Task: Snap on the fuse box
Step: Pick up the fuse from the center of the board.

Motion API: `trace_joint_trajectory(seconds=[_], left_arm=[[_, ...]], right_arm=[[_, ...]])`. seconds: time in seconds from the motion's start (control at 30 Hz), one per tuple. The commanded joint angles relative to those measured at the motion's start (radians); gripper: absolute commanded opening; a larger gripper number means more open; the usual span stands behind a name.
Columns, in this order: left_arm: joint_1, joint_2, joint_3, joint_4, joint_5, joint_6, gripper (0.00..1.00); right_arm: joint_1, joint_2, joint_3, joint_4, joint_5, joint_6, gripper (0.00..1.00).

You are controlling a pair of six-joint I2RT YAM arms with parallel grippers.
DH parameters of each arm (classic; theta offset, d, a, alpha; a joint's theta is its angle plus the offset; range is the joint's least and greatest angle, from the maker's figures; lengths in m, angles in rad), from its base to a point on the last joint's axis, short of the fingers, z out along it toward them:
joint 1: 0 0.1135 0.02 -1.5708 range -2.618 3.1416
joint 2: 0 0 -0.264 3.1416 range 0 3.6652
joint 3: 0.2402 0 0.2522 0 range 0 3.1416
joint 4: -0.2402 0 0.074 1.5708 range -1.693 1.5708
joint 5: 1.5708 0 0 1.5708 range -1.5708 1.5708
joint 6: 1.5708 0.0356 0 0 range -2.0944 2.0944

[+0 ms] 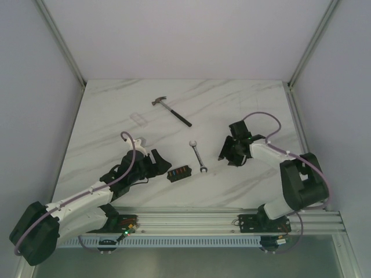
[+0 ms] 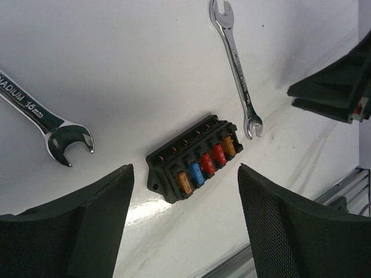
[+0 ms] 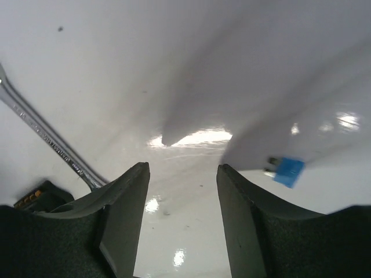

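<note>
In plain view, clear of right fingers (image 3: 124, 217), fuse box (image 3: 36, 198) near wrench (image 3: 49, 142).

This looks like a robotics lab test cell. A white marble-pattern tabletop (image 1: 232, 104) stands between plain pale walls (image 1: 185, 35) and an aluminium frame (image 1: 61, 43). A left arm (image 1: 81, 200) and a right arm (image 1: 272, 152) are bolted to a slotted rail (image 1: 191, 217). A hammer (image 1: 172, 110), a wrench (image 1: 198, 156) and a fuse box (image 1: 178, 174) lie on the tabletop.
</note>
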Motion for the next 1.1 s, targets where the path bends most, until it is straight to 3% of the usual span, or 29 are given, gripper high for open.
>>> trace_joint_trajectory(seconds=[0.0, 0.2, 0.37, 0.63, 1.07], left_arm=[[0.006, -0.029, -0.019, -0.01, 0.01, -0.026, 0.81], [0.006, -0.036, -0.022, -0.011, 0.004, -0.032, 0.81], [0.006, -0.025, -0.017, -0.01, 0.011, -0.031, 0.82], [0.005, -0.03, -0.023, -0.012, 0.019, -0.028, 0.81], [0.006, -0.043, -0.028, -0.014, 0.015, -0.035, 0.81]], right_arm=[[0.055, 0.048, 0.075, -0.036, -0.018, -0.08, 0.56], [0.055, -0.023, 0.109, -0.118, 0.12, -0.199, 0.59], [0.045, -0.019, 0.113, -0.223, 0.262, -0.178, 0.59], [-0.003, -0.004, 0.056, -0.132, 0.238, -0.168, 0.56], [0.022, 0.09, 0.068, -0.087, 0.104, -0.208, 0.51]])
